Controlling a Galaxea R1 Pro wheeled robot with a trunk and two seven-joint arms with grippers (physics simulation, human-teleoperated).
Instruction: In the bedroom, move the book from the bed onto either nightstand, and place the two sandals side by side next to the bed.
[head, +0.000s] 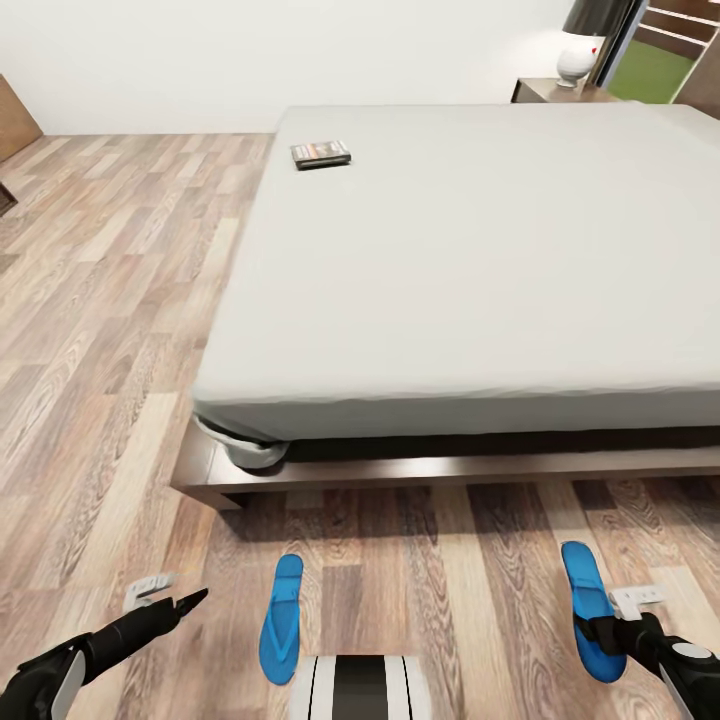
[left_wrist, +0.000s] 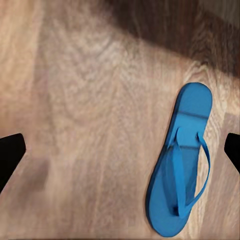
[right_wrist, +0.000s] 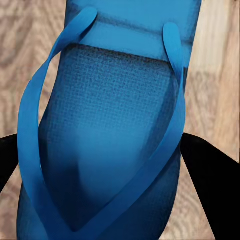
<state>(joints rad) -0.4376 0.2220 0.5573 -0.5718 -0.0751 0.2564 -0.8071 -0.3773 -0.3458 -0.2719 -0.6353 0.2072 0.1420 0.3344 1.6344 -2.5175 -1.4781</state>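
Note:
The book (head: 320, 154) lies on the bed (head: 480, 260) near its far left corner. A nightstand (head: 552, 92) stands beyond the bed at the far right. Two blue sandals lie on the floor in front of the bed's foot, well apart. My left gripper (head: 167, 596) hangs open to the left of the left sandal (head: 281, 620) (left_wrist: 181, 165), clear of it. My right gripper (head: 618, 614) is down over the toe end of the right sandal (head: 587, 608) (right_wrist: 110, 125). Its black fingers (right_wrist: 212, 190) lie against the sandal's two sides.
A white lamp (head: 578, 60) with a dark shade stands on the nightstand. Wood-plank floor (head: 110, 330) runs along the bed's left side and in front of its dark frame (head: 400, 470). A brown cabinet edge (head: 15, 115) shows at the far left wall.

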